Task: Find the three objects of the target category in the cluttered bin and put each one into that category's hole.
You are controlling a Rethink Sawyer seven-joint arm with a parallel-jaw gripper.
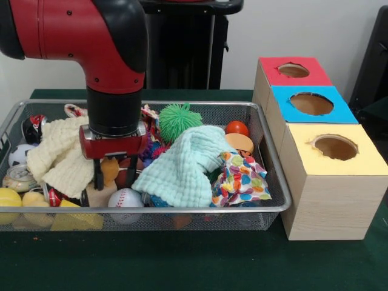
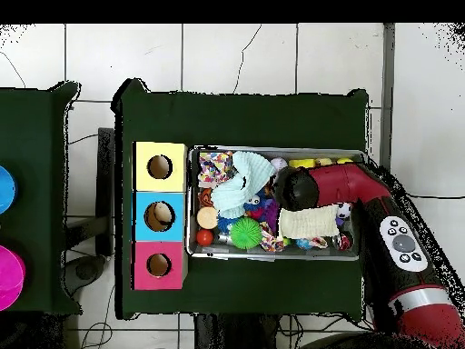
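Note:
The wire-mesh bin (image 1: 182,210) is full of toys and cloths; it also shows in the overhead view (image 2: 272,258). My gripper (image 1: 114,177) reaches down into the bin's left part, open. Its fingers (image 1: 98,176) stand either side of a tan-orange lumpy toy (image 1: 110,169). A pale yellow lump (image 1: 35,201) lies at the front left corner. A third figure does not show. The red-topped hole (image 1: 293,70) is in the farthest box, to the right of the bin; overhead (image 2: 159,264) it is nearest the robot. In the overhead view the arm (image 2: 300,188) hides the gripper.
A cream cloth (image 1: 60,154), a mint cloth (image 1: 182,163) and a patterned cloth (image 1: 239,179) cover things. A green spiky ball (image 1: 180,120), an orange ball (image 1: 237,128) and a baseball (image 1: 125,198) lie around. The blue hole (image 1: 311,103) and the yellow hole (image 1: 334,147) are nearer the camera.

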